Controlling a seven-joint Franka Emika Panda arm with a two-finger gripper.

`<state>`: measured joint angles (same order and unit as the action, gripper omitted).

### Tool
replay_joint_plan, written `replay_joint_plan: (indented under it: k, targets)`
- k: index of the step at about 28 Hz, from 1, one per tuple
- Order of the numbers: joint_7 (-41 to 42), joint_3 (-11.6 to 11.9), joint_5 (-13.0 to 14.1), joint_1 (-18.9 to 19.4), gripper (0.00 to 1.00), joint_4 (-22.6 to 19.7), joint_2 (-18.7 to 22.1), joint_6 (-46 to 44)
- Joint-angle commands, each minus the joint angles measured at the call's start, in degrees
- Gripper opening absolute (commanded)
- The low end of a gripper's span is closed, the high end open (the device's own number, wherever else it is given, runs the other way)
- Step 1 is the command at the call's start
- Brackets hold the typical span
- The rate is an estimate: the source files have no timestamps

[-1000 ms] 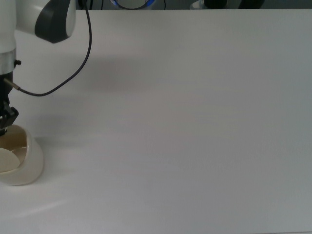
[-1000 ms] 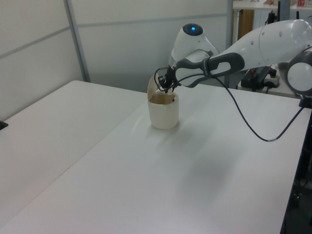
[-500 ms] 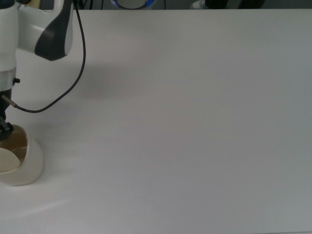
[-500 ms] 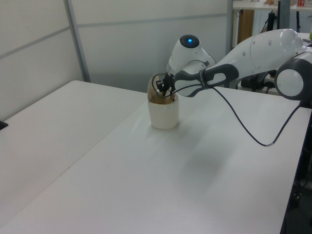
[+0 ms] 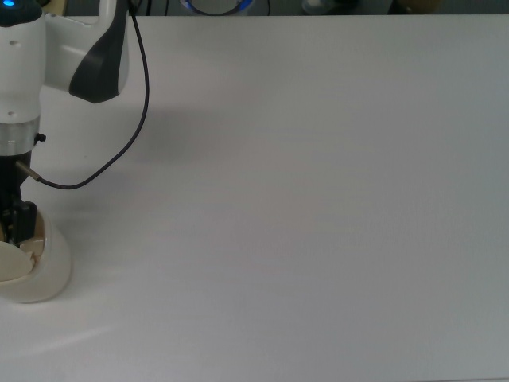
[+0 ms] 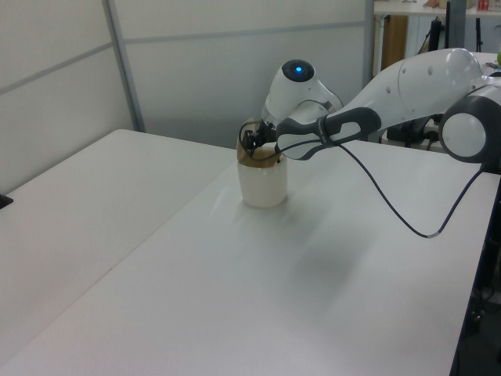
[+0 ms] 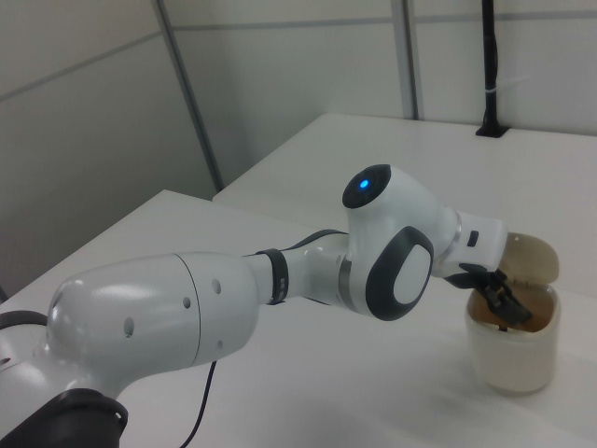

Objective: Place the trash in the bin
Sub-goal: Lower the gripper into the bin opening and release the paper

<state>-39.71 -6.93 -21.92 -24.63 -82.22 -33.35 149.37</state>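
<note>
Black gripper [image 7: 504, 303] dips into the mouth of the glossy white bin [image 7: 511, 353] at the right view's lower right; whether its jaws are spread I cannot tell. No trash shows. White table [image 5: 318, 199] stretches beyond.

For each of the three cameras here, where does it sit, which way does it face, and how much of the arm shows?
Top view: overhead, looking down on the white table; the bin is at the top view's lower left, with the wrist, cable and gripper above it.
Left view: raised at one table end, looking along it at the bin; the forearm enters from the left view's right.
Right view: close behind the arm, looking past the elbow and wrist to the bin.
Shared: all three show the gripper at the bin's mouth.
</note>
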Motion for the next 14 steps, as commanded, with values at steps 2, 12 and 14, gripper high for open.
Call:
replay_joint_plan:
  k: [2,12,14]
  targets:
    - [-1.6,0.9,-1.3,0.7,1.00,1.1,-0.4,0.2]
    - [-0.8,0.6,-1.1,0.7,1.00,1.1,0.8,-3.1]
    - [0.9,0.3,-0.3,0.7,1.00,1.0,1.5,-4.6]
